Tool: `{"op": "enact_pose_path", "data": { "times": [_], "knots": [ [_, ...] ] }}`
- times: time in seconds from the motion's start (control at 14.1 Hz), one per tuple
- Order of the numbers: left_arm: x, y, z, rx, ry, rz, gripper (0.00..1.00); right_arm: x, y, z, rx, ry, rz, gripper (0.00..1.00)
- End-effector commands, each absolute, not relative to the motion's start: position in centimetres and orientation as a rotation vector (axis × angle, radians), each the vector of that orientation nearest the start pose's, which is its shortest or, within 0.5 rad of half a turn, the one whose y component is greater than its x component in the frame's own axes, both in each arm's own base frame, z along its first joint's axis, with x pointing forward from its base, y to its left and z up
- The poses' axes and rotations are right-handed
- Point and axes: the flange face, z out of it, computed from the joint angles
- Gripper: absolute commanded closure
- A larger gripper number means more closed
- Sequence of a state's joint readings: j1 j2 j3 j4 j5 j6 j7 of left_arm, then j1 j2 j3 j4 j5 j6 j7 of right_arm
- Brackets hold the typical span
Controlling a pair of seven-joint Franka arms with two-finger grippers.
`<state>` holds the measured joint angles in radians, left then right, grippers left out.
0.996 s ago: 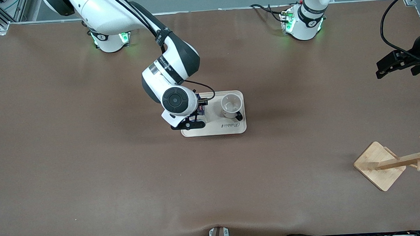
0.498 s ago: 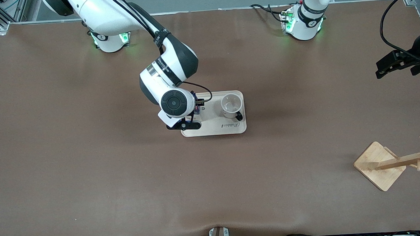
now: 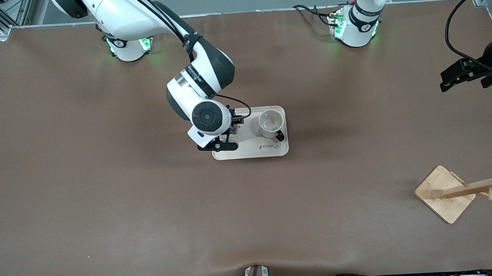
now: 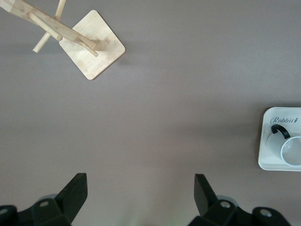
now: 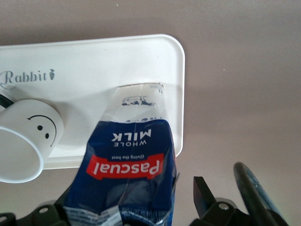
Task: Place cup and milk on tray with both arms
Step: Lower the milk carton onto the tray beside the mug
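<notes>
Nearest the front camera, low in the front view, a wooden rack (image 3: 444, 193) is seen toward the left arm's end of the table (image 3: 106, 204). It is not needed.

Farther up, in the middle of the front view, the tray (image 3: 251, 152) lies flat. The cup (image 3: 270, 123) stands on it. The milk (image 5: 129, 155) stands on it too, beside the cup, close to the tray's edge at the right arm's end.

The right tool (image 5: 127, 197) is placed around the milk. A small gap is seen between one finger (image 5: 202, 188) and the carton, so the tool looks open and nothing is squeezed.

The step in hand is judged to be letting go. The tool should be lifted straight up, slowly. The fingers should be kept wide, so the tall carton is not bumped or tipped off the edge.

At the right edge of the front view, the left tool (image 3: 453, 78) is held wide open and empty, well apart from the tray. That arm waits.
</notes>
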<state>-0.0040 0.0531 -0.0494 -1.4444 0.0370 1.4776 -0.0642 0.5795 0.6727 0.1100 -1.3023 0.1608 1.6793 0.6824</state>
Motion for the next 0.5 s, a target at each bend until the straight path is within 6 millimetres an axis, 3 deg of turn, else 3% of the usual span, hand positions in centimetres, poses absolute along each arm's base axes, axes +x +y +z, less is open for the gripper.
{"op": "enact_pose_path", "data": {
  "times": [0.0, 0.28, 0.43],
  "knots": [
    [55.3, -2.6, 65.1, -3.123, -0.017, 0.037, 0.00, 54.6, 44.7, 35.0, -3.103, 0.079, 0.528, 0.00],
    [55.3, -2.6, 65.2, -3.123, -0.017, 0.037, 0.00, 56.7, 43.0, 40.6, -3.080, 0.102, 0.479, 0.00],
    [55.3, -2.5, 65.2, -3.123, -0.020, 0.037, 0.00, 58.4, 40.8, 44.1, -3.059, 0.142, 0.445, 0.00]
  ]
}}
